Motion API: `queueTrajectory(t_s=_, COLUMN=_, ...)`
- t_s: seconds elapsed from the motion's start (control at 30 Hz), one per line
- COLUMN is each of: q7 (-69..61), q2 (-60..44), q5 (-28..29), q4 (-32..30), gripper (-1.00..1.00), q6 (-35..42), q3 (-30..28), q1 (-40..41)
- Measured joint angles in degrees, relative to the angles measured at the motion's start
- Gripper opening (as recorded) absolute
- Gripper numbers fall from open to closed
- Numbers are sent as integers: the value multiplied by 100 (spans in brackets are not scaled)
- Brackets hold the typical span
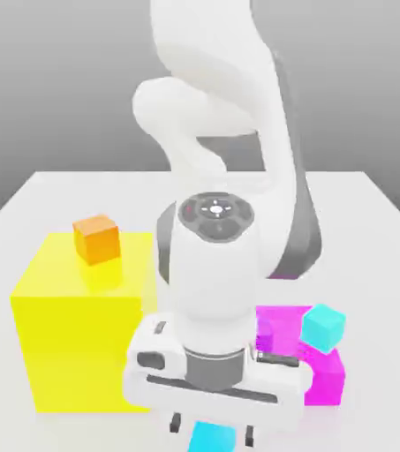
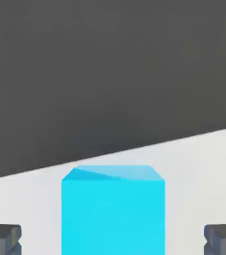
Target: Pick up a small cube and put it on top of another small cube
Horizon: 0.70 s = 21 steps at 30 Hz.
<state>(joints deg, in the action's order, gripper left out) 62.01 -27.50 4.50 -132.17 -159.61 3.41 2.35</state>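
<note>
**A:** White table (image 1: 53, 199) under a plain grey backdrop, and the big white arm (image 1: 230, 106) is folded right over the middle of it in the exterior view.

**B:** Biggest block next: the yellow block (image 1: 79, 344) at about nine o'clock from the hand, with the orange small cube (image 1: 97, 238) sitting on its top face. A possible landing spot, I'd guess.

**A:** And at three o'clock, the lower magenta block (image 1: 322, 362), carrying the paler turquoise small cube (image 1: 324, 327), tilted on a corner edge.

**B:** Now the gripper (image 1: 212, 433), pointing down at six o'clock, right at the frame's edge.

**A:** Jaws spread wide, nothing held. In the hand view the two dark fingertips (image 2: 3, 238) stand well apart either side of the small cube (image 2: 113, 209), which rests on the table.

**B:** So it's straddling the bright cyan one, centred between the fingers. Looks lined up for a clean pinch on its flat side faces.

**A:** My read: the grasp isn't made yet, closing comes next.
</note>
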Motion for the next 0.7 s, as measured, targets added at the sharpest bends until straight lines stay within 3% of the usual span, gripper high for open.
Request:
queueTrajectory(t_s=0.2, q7=12, q2=-71, q5=14, q4=15, gripper=-100, q6=-61, q3=-8, q1=-7)
queueTrajectory(t_s=0.37, q7=21, q2=691, q5=33, q4=-139, gripper=-100, q6=559, q3=273, q1=265)
queueTrajectory(t_s=0.7, q7=816, q2=2748, q5=-253, q4=-1327, gripper=-100, q6=1424, q3=518, q1=-56)
